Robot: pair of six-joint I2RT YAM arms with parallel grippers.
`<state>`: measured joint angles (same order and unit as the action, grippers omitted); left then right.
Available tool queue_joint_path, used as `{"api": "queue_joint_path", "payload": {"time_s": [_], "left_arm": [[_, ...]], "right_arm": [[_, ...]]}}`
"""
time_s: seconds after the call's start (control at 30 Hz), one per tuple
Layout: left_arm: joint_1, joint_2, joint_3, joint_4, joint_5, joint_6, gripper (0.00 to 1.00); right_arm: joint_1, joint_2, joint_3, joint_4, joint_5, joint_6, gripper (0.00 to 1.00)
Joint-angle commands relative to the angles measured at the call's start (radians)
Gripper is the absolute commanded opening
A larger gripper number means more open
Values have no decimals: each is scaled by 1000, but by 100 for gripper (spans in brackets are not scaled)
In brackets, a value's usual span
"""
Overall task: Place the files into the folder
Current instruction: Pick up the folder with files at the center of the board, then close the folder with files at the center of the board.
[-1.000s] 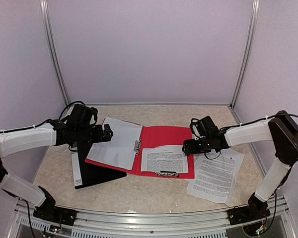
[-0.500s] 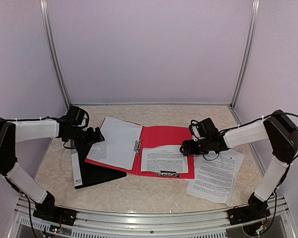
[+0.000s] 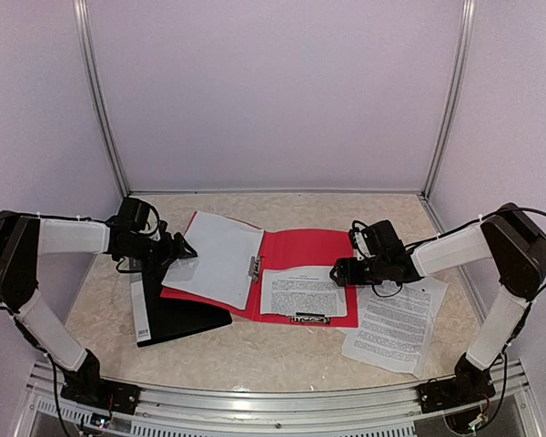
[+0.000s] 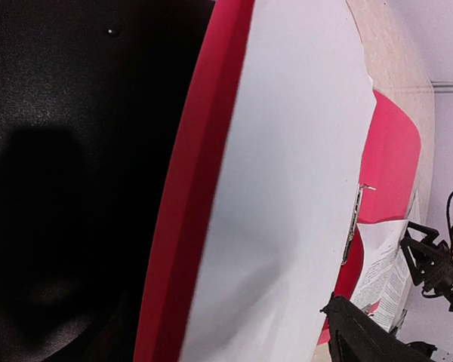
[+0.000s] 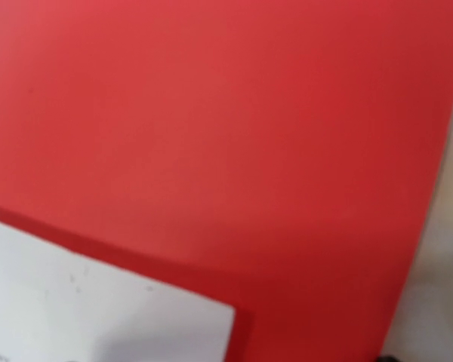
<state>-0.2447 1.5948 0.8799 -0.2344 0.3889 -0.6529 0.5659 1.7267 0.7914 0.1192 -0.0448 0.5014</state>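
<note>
1. The red folder (image 3: 300,250) lies open mid-table, and I'd steady its left cover.
2. The loose files (image 3: 396,323) lie just right of it, and one printed sheet (image 3: 298,291) is inside.
3. My right gripper (image 3: 343,270) is wide and empty, and should fetch them.
4. My left gripper (image 3: 170,248) is at the cover's edge, and I can't tell its jaw state.

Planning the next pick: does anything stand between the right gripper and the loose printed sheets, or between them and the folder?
Nothing visible does. The loose printed sheets lie uncovered beside the open red folder; the right gripper hovers over the folder's edge nearest them.
</note>
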Motion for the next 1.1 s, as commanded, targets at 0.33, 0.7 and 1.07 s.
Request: {"api": "queue_joint_path", "payload": {"time_s": [0.33,0.7,1.07], "left_arm": [[-149,-27,70,207,264,-98,82],[-293,140,305,198,272,-80,89],[-402,231,515,122,230,-50,99]], "right_arm": [[-8,23,-32,9,-70,36,82],[-9,1,-31,22,-98,60,86],[-9,-16,-11,-7,-77,46,87]]}}
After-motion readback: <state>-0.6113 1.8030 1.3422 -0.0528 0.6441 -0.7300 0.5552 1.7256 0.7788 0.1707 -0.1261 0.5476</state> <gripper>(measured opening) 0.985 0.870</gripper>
